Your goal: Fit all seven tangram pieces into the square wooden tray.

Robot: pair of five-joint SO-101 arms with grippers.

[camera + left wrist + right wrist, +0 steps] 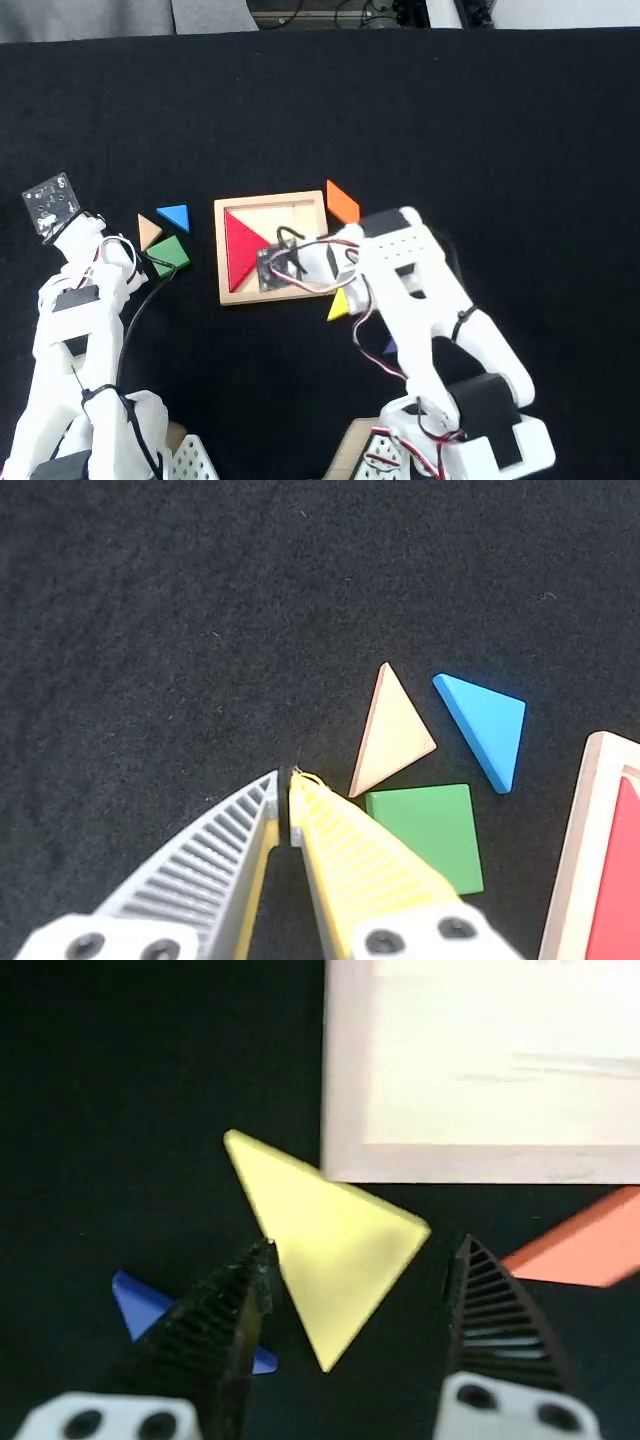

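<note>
The square wooden tray [270,296] holds a large red triangle [240,245] on its left side. My right gripper [365,1255] hangs open over a yellow triangle [335,1250], one finger on each side, just off the tray's corner [480,1165]. An orange piece [585,1250] and a dark blue piece [140,1300] lie close by. My left gripper [288,780] is shut and holds nothing, with its tips on the cloth beside a tan triangle [390,730], a green square [425,835] and a light blue triangle [485,725].
Black cloth covers the table [480,130]. The right arm [410,270] hides the tray's right front corner and part of the yellow triangle [338,304]. The orange piece [342,203] lies at the tray's far right corner. Both arm bases stand at the near edge.
</note>
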